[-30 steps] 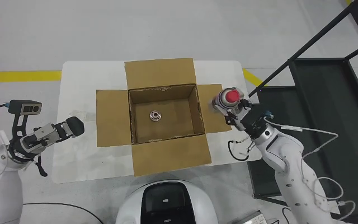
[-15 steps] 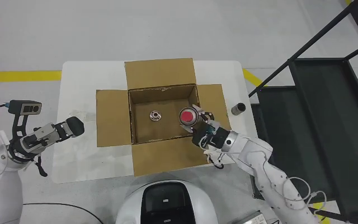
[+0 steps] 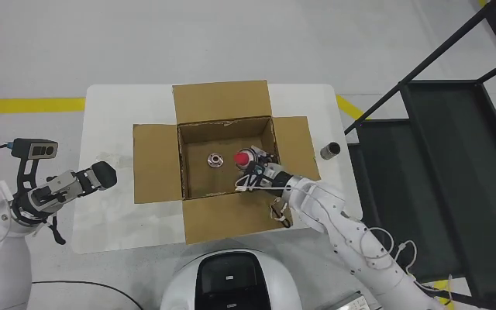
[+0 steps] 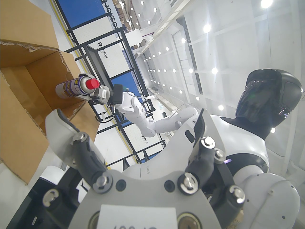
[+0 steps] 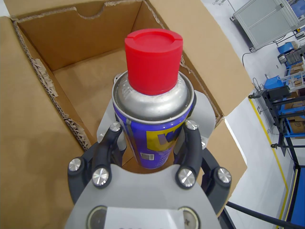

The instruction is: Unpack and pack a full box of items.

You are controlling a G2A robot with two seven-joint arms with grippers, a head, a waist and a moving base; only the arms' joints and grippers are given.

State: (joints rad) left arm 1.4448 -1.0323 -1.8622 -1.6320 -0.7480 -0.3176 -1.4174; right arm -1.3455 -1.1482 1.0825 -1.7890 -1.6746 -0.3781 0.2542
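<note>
Table [image 3: 116, 116]: carries the open cardboard box [image 3: 155, 163], all four flaps folded out flat.

R gripper [image 5: 152, 129]: jaws clamped on the spray can [image 5: 152, 110] high on its body, red cap up. The can hangs over the box opening, near the wall on the R arm's side. I can't tell how deep it sits below the rim.

L gripper [image 4: 129, 120]: jaws apart, empty, by the table's L edge, well apart from the box.

Box floor: one small metal fitting [image 3: 215, 160] lies beside the can's footprint. A small dark cylinder [image 3: 331, 149] stands on the table just past the R flap.

Hazards as I judge them:
- High grip + tall can = bottom may swing. A quick wrist move may tip it in the pads.
- Lowering close to the wall may snag the can base or a finger on the torn cardboard edge and drag the box.
- Releasing above the floor: can drops and topples, maybe onto the fitting.
- Retracting wide may sweep the cylinder off the table.
</note>
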